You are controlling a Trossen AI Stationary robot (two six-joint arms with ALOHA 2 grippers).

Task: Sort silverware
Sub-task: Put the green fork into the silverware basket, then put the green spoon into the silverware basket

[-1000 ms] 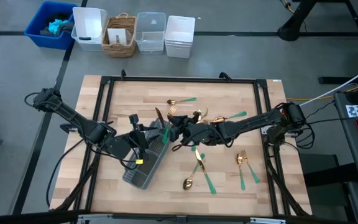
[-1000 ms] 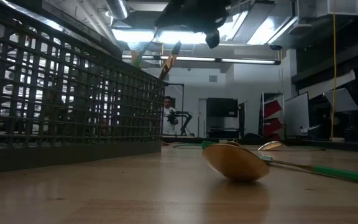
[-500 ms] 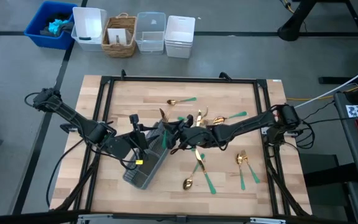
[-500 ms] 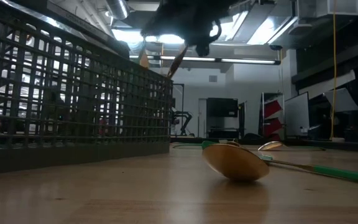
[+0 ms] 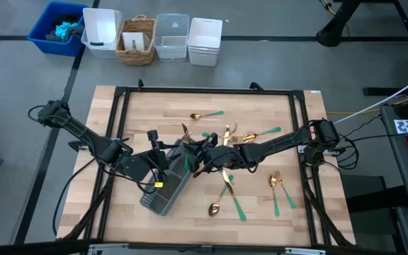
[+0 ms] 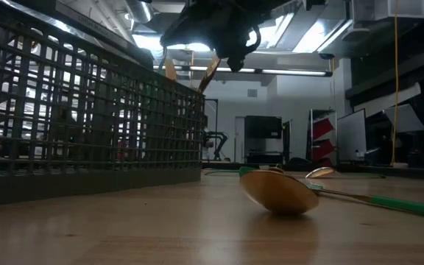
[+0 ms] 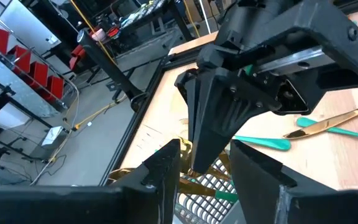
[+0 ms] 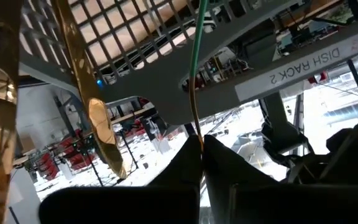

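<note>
— Green-handled utensil (image 8: 195, 68) pinched between the pressed-together fingers of the right gripper (image 5: 202, 157), slim handle running on toward the grey mesh caddy (image 5: 163, 195). Hanging over the caddy's far end, mid-table. Spoon, fork or knife: cannot tell.

— And the left gripper (image 5: 160, 159)?

— Just left of the right one, fingers spread, nothing between them. Hovering over the caddy.

— Handling?

— Light and stiff, by the look. Polished gold heads, so likely slippery; smooth handles hardly better. Apt to swivel in a two-finger pinch if taken near one end.

— Best place to take hold?

— Mid-handle, across the narrow width, close to the balance point. Flat on the wooden table (image 5: 147, 113), so little to get under: fingertips down either side, then squeeze.

— Rest of the silverware?

— Loose, right of the caddy. Near edge: one spoon (image 5: 214, 208). Near right: a fork (image 5: 275, 183) with a neighbour just beside it. Far side: another spoon (image 5: 197, 115). Between them, partly hidden by the right arm, a small tangle of gold and green.
</note>
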